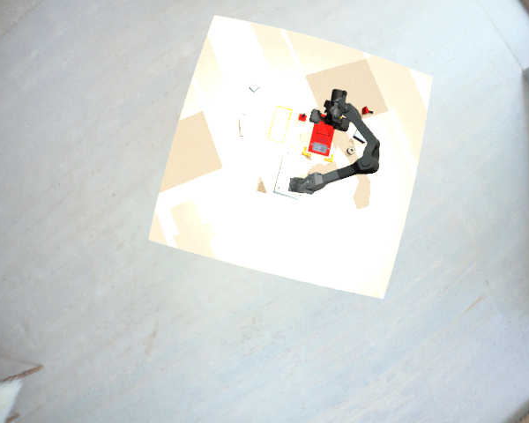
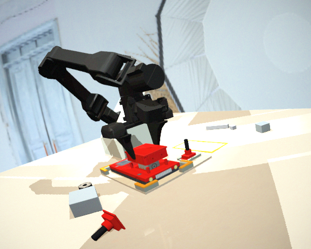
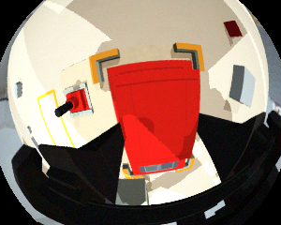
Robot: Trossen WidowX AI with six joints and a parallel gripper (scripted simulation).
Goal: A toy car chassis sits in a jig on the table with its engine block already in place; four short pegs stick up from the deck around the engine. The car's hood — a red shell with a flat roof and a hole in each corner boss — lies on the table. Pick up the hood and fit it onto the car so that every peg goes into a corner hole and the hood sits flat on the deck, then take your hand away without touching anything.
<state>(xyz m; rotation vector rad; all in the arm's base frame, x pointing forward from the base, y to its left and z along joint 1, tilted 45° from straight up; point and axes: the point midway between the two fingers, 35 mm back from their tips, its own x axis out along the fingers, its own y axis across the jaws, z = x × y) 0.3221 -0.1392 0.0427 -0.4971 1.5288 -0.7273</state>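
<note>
My gripper is shut on the red hood, one finger on each side. The hood is roughly level, low over the engine block, whose lower part shows beneath it. The red chassis sits in the jig, whose orange-topped corner brackets stand around it. In the exterior view, three short pegs show below the hood's lower edge, with a gap between hood and deck. The fourth peg is hidden. In the wrist view the hood hides the pegs and engine.
A red piece with a black handle stands beside the jig; another lies on its side. Near it are a grey block and a ring. A pale box stands behind the jig.
</note>
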